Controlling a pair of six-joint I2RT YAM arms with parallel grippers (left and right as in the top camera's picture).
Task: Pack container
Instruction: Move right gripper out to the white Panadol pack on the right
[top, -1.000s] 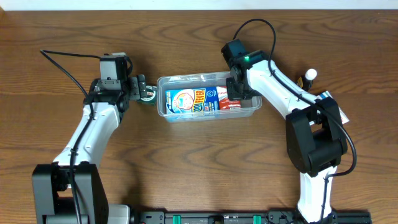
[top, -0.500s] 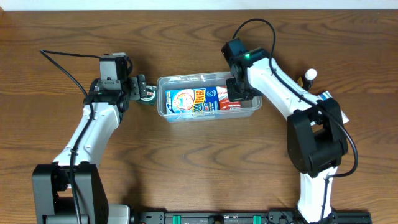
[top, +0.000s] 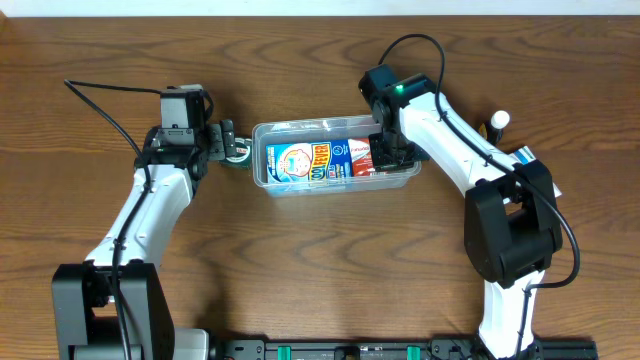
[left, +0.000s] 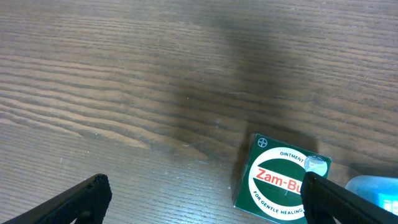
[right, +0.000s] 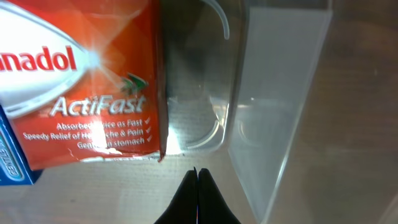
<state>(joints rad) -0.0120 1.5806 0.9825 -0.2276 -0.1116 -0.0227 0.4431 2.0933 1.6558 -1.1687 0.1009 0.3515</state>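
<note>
The clear plastic container (top: 300, 127) stands at the table's middle. Inside lie a blue and white packet (top: 303, 161) and a red Panadol ActiFast box (top: 362, 157), which fills the upper left of the right wrist view (right: 81, 93). My right gripper (top: 392, 152) is inside the container's right end, shut and empty (right: 198, 183), beside the red box and near the clear wall (right: 280, 93). My left gripper (top: 231, 142) is open just left of the container. A green Zam-Buk box (left: 280, 177) lies on the table between its fingers (left: 205, 190), close to the right one.
A small white knob (top: 498, 120) and a white packet (top: 527, 157) lie at the far right, behind my right arm. A black cable (top: 100, 105) runs over the table at the left.
My right gripper has shifted a little to the right inside the container, covering more of the red box. The left arm has not moved.
</note>
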